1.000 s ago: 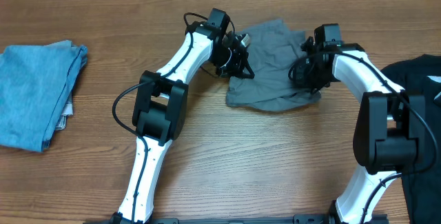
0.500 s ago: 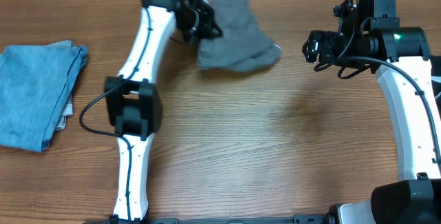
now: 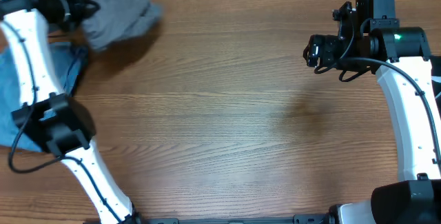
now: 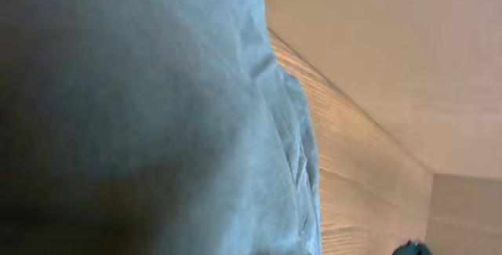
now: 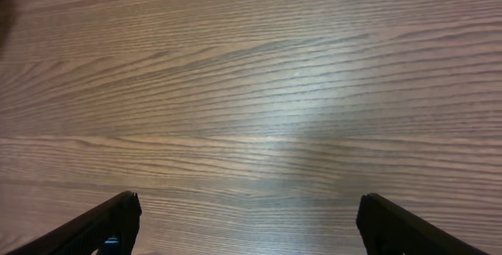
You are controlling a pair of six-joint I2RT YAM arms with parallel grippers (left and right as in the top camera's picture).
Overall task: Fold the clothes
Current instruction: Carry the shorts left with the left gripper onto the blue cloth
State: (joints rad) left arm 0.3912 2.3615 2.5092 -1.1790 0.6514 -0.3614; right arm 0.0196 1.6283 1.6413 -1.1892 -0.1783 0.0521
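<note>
grey shorts (image 3: 122,14) in left end effector (image 3: 74,8)

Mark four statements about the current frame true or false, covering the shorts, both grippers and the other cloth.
1. The left gripper holds the grey shorts bunched at the far-left corner of the table. True.
2. The right gripper clamps a corner of the shorts. False: it is open and empty above bare wood.
3. The shorts lie folded flat at the table's centre. False: they are crumpled at the far left.
4. A blue cloth lies at the left edge. True.
</note>
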